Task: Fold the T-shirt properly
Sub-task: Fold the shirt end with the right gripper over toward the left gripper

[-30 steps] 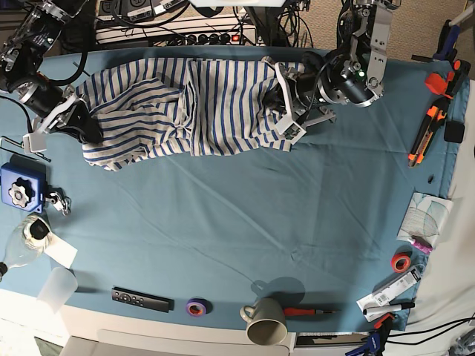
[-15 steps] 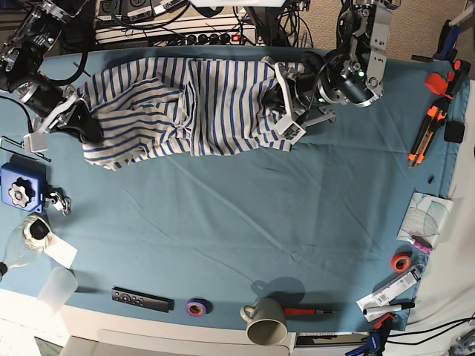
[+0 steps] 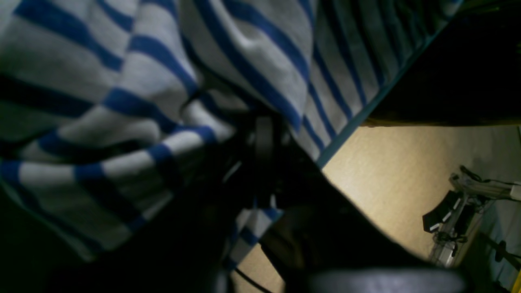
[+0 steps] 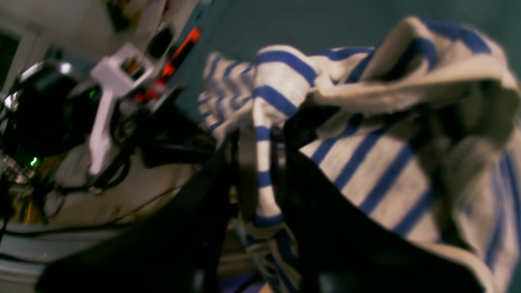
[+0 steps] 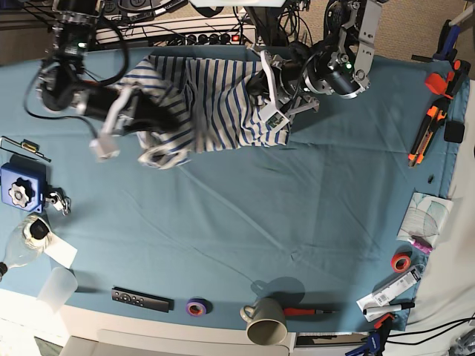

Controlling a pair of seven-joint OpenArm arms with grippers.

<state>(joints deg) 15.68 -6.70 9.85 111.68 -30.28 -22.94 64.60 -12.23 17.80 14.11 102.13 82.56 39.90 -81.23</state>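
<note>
1. The T-shirt [image 5: 204, 104] is bunched at the far edge of the teal-covered surface [image 5: 245, 215], partly lifted, its striped cloth gathered into folds rather than spread flat.
2. Right tool [image 4: 260, 175]: the right wrist view shows its two dark fingers pinching a narrow strip of striped fabric, so this tool is closed on the T-shirt. In the base view this arm appears at the shirt's left end [image 5: 126, 111].
3. Left tool [image 3: 260, 142]: cloth drapes over it in the left wrist view and hides the fingertips; it reads as fully closed with the T-shirt caught in it. In the base view the arm sits at the shirt's right end [image 5: 278, 93].
4. Judged step: the right arm carries its end of the garment towards the end held by the left arm in order to fold it over.
5. Doing it well probably calls for drawing the two ends together until they meet, with both ends kept level.
6. Lowering should then bring the nearer hanging edge onto the surface first, so the cloth unrolls flat instead of heaping.
7. Risk: a thin pinch of fabric may slip under tension; pulling gently and evenly seems advisable.
8. The open centre of the surface offers more room than the far edge.
</note>
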